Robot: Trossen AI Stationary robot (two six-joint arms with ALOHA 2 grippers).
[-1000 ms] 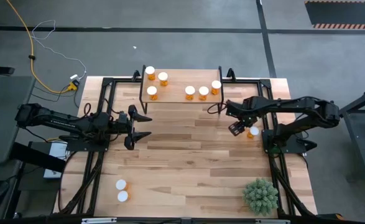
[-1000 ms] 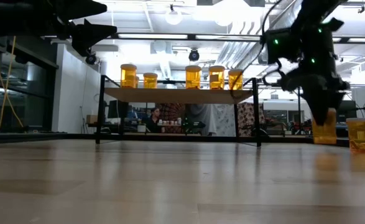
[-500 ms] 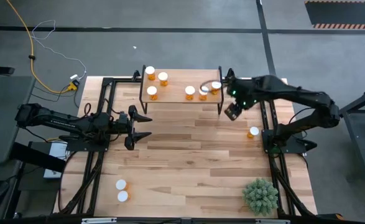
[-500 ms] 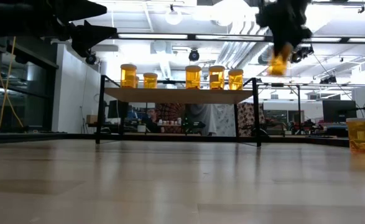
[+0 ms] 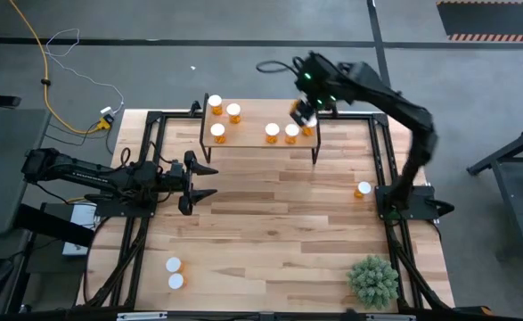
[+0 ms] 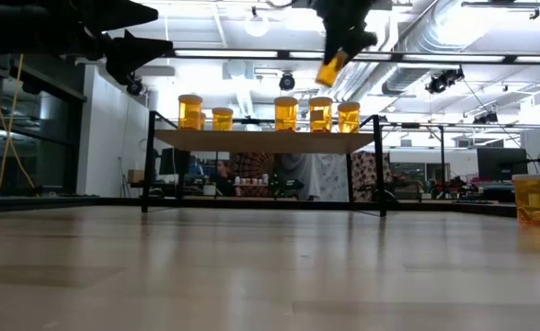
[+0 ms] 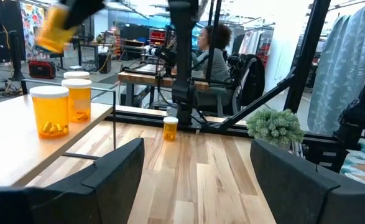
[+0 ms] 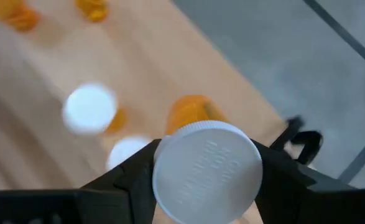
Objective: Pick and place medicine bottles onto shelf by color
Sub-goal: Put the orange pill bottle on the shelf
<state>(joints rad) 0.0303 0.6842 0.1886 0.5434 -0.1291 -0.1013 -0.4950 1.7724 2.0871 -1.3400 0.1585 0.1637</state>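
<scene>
The shelf (image 5: 257,143) stands at the table's far edge, with several amber, white-capped medicine bottles upright on it (image 5: 217,134) (image 6: 286,113). My right gripper (image 5: 304,111) hovers above the shelf's right end, shut on one more bottle (image 6: 332,66). Another bottle (image 5: 363,189) stands on the table by the right arm's base, and two more (image 5: 174,265) near the near-left corner. My left gripper (image 5: 203,181) hangs open over the table's left-middle, touching nothing. My right gripper pinches the bottle between its two fingers (image 8: 129,171) at the white cap (image 8: 207,168), coming from above and pointing down. The amber body (image 8: 191,112) hangs below the cap. The bottle is lifted clear above the shelf and looks tilted in the low view.
A spiky green plant (image 5: 372,281) sits at the table's near-right corner. Black frame rails run along both table sides (image 5: 145,160). The table's wooden middle (image 5: 279,214) lies bare between the arms. A person sits beyond the table (image 7: 210,53).
My right gripper has risen from just above the table's right side, carrying the bottle, and swung toward the far edge and leftward until it is over the shelf's right end. The bottle is lifted well clear and has tipped. The left arm has stayed put.
</scene>
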